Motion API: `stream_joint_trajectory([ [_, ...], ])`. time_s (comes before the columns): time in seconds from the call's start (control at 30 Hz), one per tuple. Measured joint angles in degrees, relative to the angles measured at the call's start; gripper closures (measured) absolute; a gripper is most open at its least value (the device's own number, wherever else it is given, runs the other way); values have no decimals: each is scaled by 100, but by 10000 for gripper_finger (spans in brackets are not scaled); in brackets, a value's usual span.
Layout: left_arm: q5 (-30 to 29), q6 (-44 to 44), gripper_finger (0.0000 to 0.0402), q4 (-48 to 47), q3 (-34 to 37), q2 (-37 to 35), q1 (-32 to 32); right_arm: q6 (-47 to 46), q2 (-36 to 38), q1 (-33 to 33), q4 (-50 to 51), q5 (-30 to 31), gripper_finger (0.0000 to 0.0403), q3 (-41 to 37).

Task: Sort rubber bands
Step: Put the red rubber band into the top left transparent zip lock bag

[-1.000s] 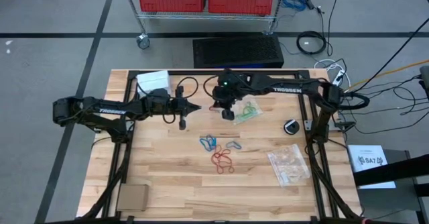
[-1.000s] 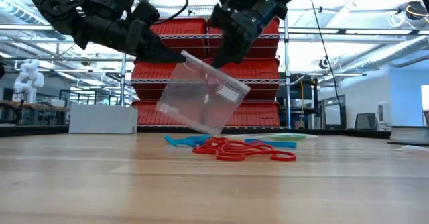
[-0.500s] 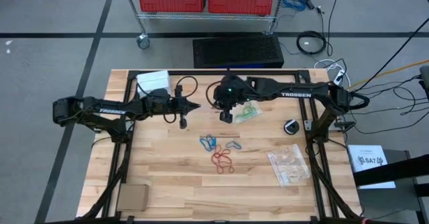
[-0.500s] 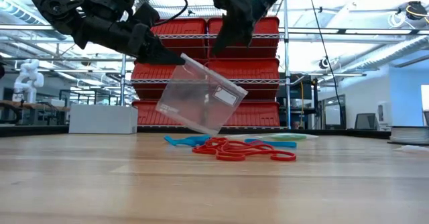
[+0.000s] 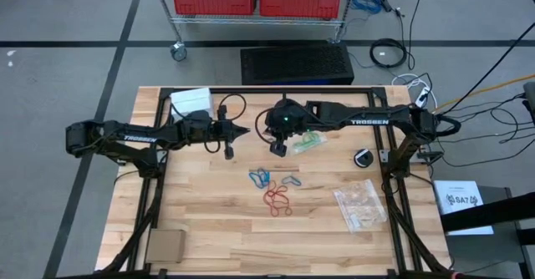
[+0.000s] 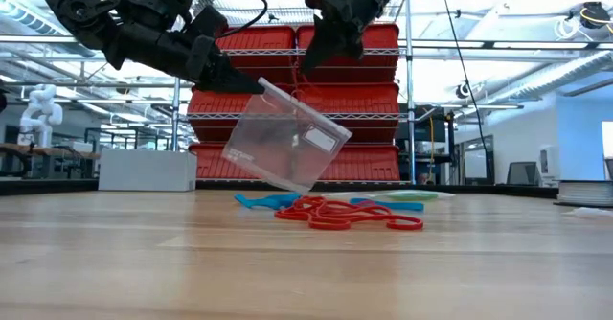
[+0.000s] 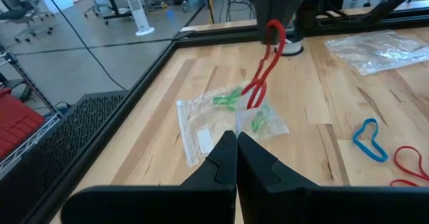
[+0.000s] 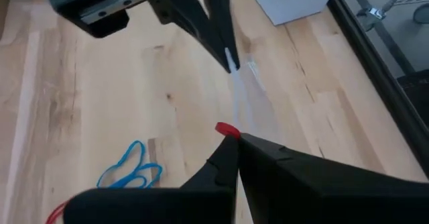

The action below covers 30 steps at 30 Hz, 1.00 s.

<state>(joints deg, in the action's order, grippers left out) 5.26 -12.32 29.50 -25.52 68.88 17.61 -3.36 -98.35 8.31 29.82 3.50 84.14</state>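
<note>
The right gripper (image 5: 278, 148) is pinched shut on a red rubber band (image 7: 263, 66), which hangs long axis vertical from its tips above the table. In the high view the clear bag (image 6: 285, 135) lies at about 9 o'clock from this gripper and lower. The left gripper (image 5: 243, 132), pressed together on the bag's upper corner, holds the bag aloft and tilted. Judged, the coming move turns on carrying the band toward 9 o'clock over the bag's mouth. The remaining blue rubber bands (image 5: 261, 177) and red rubber bands (image 5: 277, 200) lie on the wooden table (image 5: 209, 220) at 6 o'clock of both grippers.
</note>
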Motion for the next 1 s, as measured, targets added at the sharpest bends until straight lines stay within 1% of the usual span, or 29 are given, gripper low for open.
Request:
stream_joint_trajectory([
  [0.2, -2, 4, 402, 0, 0, 0, 0, -52, 0, -31, -144, -10, 403, 6],
  [0.3, -83, 4, 402, -2, -1, -1, 0, -54, 0, -44, -33, 2, 403, 160],
  [0.47, -101, 7, 402, -9, 0, 0, 0, 27, 3, -104, 208, 245, 403, 464],
  [0.67, -90, 20, 402, -9, -2, 0, 0, 176, -1, -76, 292, 301, 403, 472],
  [0.8, -83, 20, 402, -9, 0, 0, 0, 422, -15, -78, 272, 570, 403, 472],
  [1.0, -76, 17, 402, -9, 0, 0, 0, 455, -11, -48, 247, 609, 403, 472],
])
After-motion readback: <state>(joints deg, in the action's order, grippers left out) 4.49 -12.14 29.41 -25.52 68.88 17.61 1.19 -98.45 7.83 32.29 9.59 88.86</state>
